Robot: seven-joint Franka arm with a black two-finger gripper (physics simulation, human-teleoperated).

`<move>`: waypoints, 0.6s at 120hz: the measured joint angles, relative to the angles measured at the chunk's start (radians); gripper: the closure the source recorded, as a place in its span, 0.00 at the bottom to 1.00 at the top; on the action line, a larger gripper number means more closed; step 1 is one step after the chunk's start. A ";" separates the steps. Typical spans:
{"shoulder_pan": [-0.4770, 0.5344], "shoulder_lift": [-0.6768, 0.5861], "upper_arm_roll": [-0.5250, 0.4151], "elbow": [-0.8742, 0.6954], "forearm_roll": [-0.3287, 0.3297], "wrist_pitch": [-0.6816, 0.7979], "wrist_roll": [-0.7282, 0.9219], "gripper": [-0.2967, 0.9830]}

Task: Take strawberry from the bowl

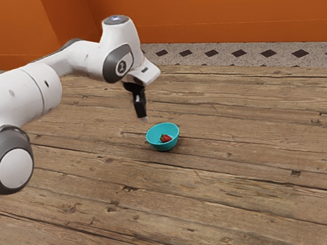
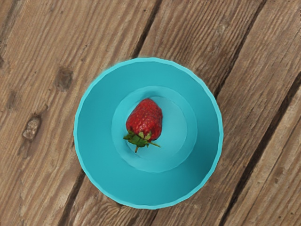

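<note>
Currently, a white jointed robot arm (image 1: 12, 96) with dark grey joint covers holds its black claw (image 1: 144, 118) above the bowl, a round, turquoise one with sloping walls (image 2: 96, 136). From where I stand, I cannot tell whether the claw is open or closed; the strawberry is not in its hold. That plump red strawberry (image 2: 145, 117) lies on its side inside the bowl, a little off the middle of its base, with a green leafy cap (image 2: 137, 138). The bowl sits on a brown plank worktop (image 1: 252, 177).

Reaching in looks like the next step, and the bowl could spoil it. A descent off line might strike the rim (image 2: 150, 60) and tip or push the bowl. Gripping too high could let the rounded fruit squirt free and roll across the base; closing around the cap might catch loose leaves; going too deep could jam the claw against the base.
</note>
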 joint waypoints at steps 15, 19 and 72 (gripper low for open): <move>0.007 0.060 -0.028 0.039 0.002 0.038 0.061 0.25; 0.008 0.074 -0.030 0.044 0.002 0.047 0.074 0.29; 0.010 0.247 -0.044 0.132 0.004 0.152 0.190 0.51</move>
